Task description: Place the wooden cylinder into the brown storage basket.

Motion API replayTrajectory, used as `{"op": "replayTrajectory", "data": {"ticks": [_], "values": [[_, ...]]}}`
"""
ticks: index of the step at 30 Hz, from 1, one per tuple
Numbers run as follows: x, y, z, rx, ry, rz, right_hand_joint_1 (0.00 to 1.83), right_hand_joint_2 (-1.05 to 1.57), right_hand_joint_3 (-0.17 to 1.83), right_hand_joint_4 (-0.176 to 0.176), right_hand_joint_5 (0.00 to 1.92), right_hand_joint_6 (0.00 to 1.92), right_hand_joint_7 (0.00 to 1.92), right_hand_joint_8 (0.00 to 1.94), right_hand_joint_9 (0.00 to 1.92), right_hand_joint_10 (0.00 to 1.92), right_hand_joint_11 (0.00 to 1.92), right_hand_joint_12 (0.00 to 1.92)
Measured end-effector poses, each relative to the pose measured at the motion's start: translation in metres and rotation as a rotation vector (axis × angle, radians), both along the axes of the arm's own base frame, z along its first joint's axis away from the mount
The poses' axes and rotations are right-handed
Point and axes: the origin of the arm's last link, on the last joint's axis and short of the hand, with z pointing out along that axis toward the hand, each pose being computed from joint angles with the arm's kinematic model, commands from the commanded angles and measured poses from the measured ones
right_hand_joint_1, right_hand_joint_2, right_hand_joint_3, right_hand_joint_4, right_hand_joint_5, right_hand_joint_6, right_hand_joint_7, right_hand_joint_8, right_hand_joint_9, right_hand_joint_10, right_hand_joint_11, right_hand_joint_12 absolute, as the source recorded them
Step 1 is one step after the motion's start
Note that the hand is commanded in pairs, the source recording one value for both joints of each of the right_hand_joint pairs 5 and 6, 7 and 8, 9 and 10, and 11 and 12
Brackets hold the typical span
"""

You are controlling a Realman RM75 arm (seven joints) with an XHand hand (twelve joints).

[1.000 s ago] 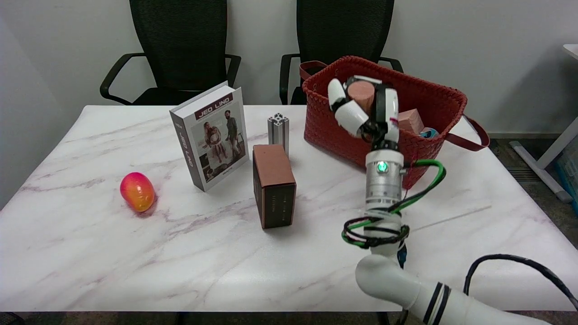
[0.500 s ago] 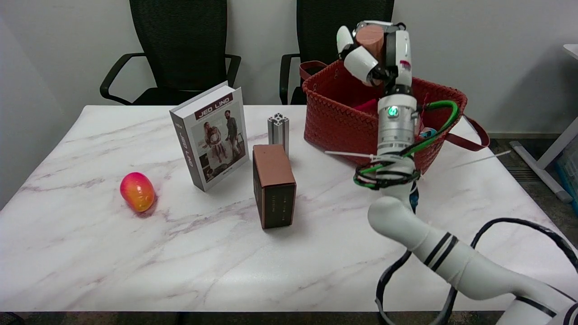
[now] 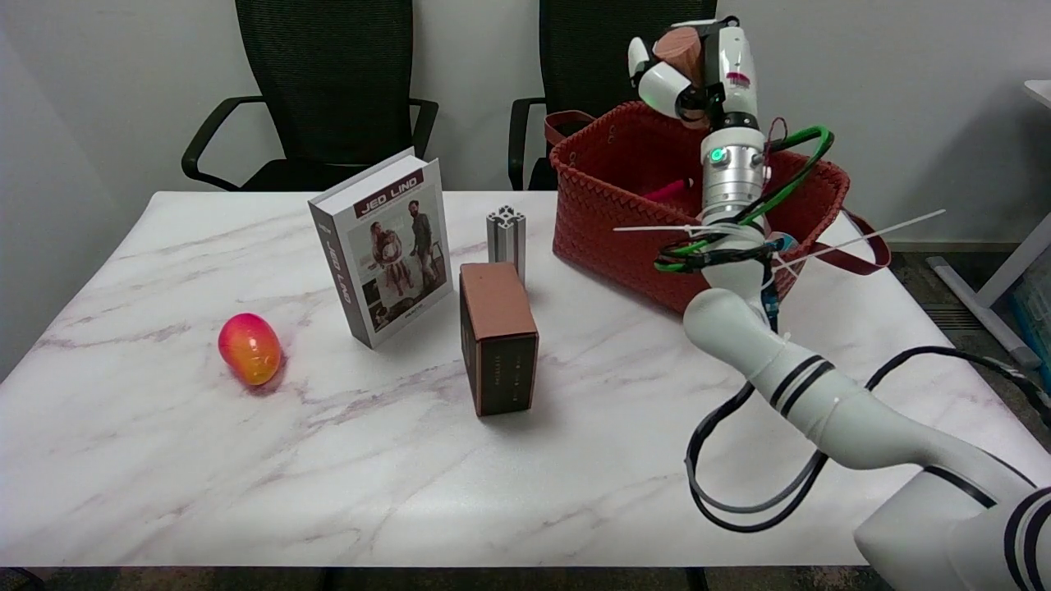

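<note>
Wooden cylinder (image 3: 681,51), reddish-brown with its round end face toward me, sits high in the air in the robot's right hand (image 3: 694,70), raised above the rim of the brown storage basket (image 3: 624,222). The fingers (image 3: 662,82) are wrapped round it from both sides, a white one across its front and the black-and-white body of the hand behind, so it looks firmly held.

From where I stand the hand seems to hang over the basket's back half, though I cannot tell exactly how far in it reaches. I would judge the carry nearly finished and the lowering and letting go not yet done. To do that part well, I'd want the arm to bring the cylinder down inside the woven walls before the fingers spread, rather than dropping it from this height, since a round piece could bounce or roll. Something pink (image 3: 673,190) and a bit of blue (image 3: 780,242) already lie inside, so aiming for the open middle of the floor seems wise. The green cables (image 3: 772,201) and white zip-tie tails (image 3: 862,234) at the wrist hang near the right rim and might brush it on the way down.

Elsewhere on the marble table (image 3: 246,460), well apart from this, stand a book (image 3: 382,246), a brown box (image 3: 497,336), an aluminium profile (image 3: 506,234) and a red-orange mango (image 3: 249,348).
</note>
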Motion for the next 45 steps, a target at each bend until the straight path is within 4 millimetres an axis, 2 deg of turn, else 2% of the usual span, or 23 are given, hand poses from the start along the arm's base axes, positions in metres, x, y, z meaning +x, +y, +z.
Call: {"op": "replayTrajectory", "data": {"ticks": [12, 20, 25, 27, 29, 31, 33, 36, 40, 42, 44, 45], "values": [[-0.032, -0.028, 0.031, -0.069, 0.035, -0.19, 0.97, 1.18, 0.62, 0.0, 1.33, 1.33, 1.69, 1.69, 1.7, 1.7, 1.79, 1.79], [-0.053, -0.031, 0.047, -0.102, 0.026, -0.282, 1.03, 0.99, 0.73, 0.0, 1.11, 1.11, 1.58, 1.58, 1.63, 1.63, 1.74, 1.74], [-0.06, -0.03, 0.054, -0.127, 0.033, -0.319, 1.05, 0.89, 0.82, 0.0, 1.06, 1.06, 1.55, 1.55, 1.59, 1.59, 1.71, 1.71], [-0.061, -0.03, 0.056, -0.135, 0.035, -0.331, 1.08, 0.8, 0.92, 0.0, 0.95, 0.95, 1.53, 1.53, 1.53, 1.53, 1.68, 1.68], [-0.063, -0.029, 0.057, -0.142, 0.037, -0.343, 1.13, 0.71, 1.0, 0.0, 0.7, 0.7, 1.46, 1.46, 1.43, 1.43, 1.64, 1.64], [-0.063, -0.028, 0.058, -0.146, 0.039, -0.349, 1.15, 0.56, 1.07, 0.0, 0.31, 0.31, 1.24, 1.24, 1.28, 1.28, 1.57, 1.57], [-0.063, -0.028, 0.057, -0.149, 0.042, -0.356, 1.18, 0.48, 1.09, 0.0, 0.15, 0.15, 1.05, 1.05, 1.11, 1.11, 1.46, 1.46], [-0.062, -0.027, 0.057, -0.149, 0.043, -0.36, 1.2, 0.42, 1.08, 0.0, 0.1, 0.1, 0.93, 0.93, 0.97, 0.97, 1.31, 1.31], [-0.061, -0.025, 0.054, -0.146, 0.046, -0.371, 1.21, 0.34, 1.11, 0.0, 0.09, 0.09, 0.88, 0.88, 0.91, 0.91, 1.16, 1.16], [-0.06, -0.024, 0.052, -0.145, 0.049, -0.377, 1.23, 0.24, 1.12, 0.0, 0.05, 0.05, 0.76, 0.76, 0.72, 0.72, 0.79, 0.79], [-0.058, -0.023, 0.05, -0.142, 0.053, -0.379, 1.24, 0.16, 1.11, 0.0, 0.06, 0.06, 0.67, 0.67, 0.61, 0.61, 0.55, 0.55], [-0.057, -0.022, 0.049, -0.141, 0.055, -0.381, 1.24, 0.12, 1.09, 0.0, 0.06, 0.06, 0.63, 0.63, 0.59, 0.59, 0.49, 0.49]]}}
